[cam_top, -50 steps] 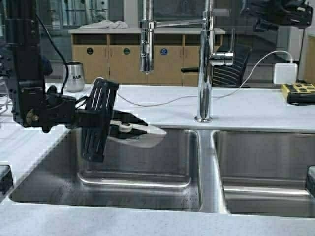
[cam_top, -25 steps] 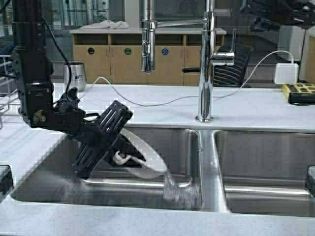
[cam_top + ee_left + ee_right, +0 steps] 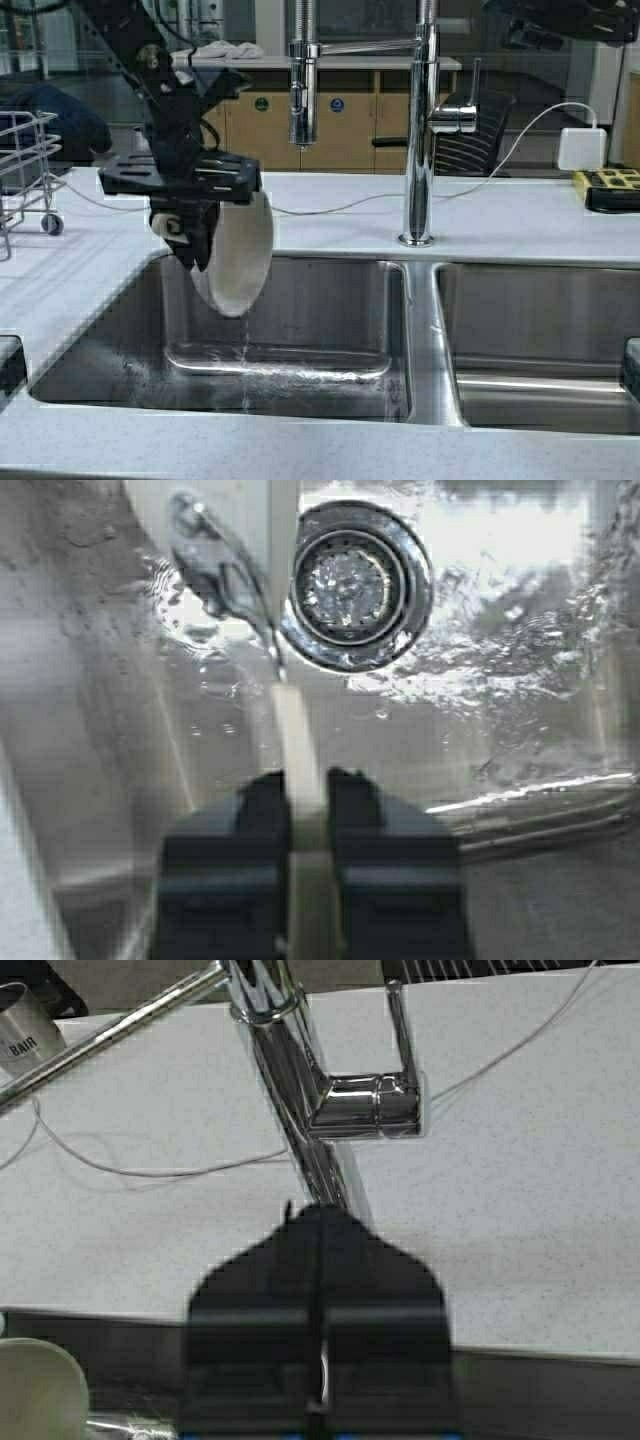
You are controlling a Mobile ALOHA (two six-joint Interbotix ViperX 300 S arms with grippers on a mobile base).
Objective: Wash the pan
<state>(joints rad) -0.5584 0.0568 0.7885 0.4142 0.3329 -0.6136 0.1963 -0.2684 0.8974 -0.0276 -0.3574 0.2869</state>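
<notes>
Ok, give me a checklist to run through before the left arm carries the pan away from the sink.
1. Left gripper clamped on pan: ok.
2. Pan tipped on edge over the left basin: ok.
3. Draining finished: not ok, water still trickles off the rim.
4. Sprayer off: ok, no stream visible.
5. Drain unblocked: ok.
6. Right gripper clear, above the faucet lever: ok.

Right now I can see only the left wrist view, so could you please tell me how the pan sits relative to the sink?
Observer: The pan hangs on edge from the left gripper, above the left basin, dripping.
Operator: Is the tap running?
Observer: No stream shows under the spray head.
Operator: Where is the other arm?
Observer: The right gripper is shut, holds nothing and is raised near the faucet lever.
</notes>
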